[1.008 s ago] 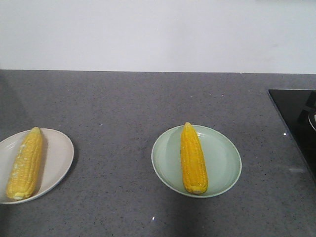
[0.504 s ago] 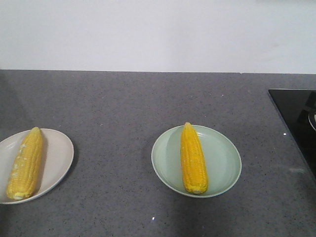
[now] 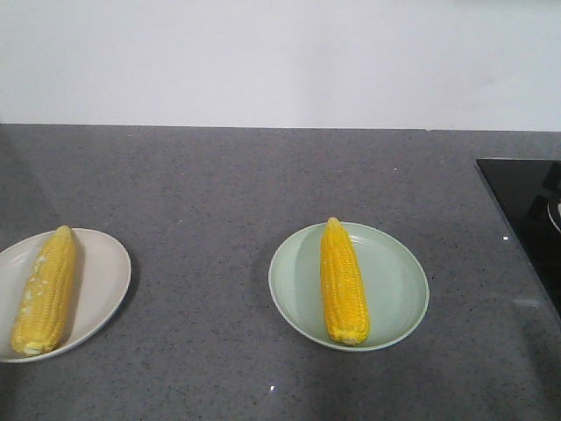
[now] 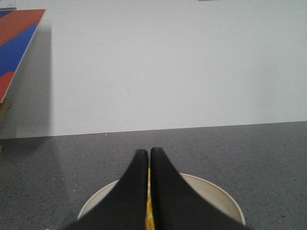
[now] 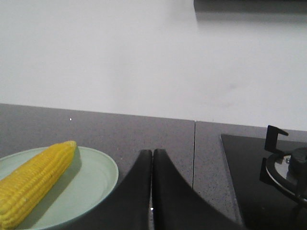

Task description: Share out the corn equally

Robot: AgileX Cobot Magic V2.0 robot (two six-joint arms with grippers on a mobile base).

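Counter (image 3: 219,184) lies bare between my two plates and back to the wall (image 3: 280,61). White plate (image 3: 101,281) with its corn (image 3: 46,289) sits at the left edge. Green plate (image 3: 394,285) with a cob (image 3: 344,281) sits at centre. Black stove (image 3: 526,210) bounds the right side, burner (image 5: 288,167) raised.
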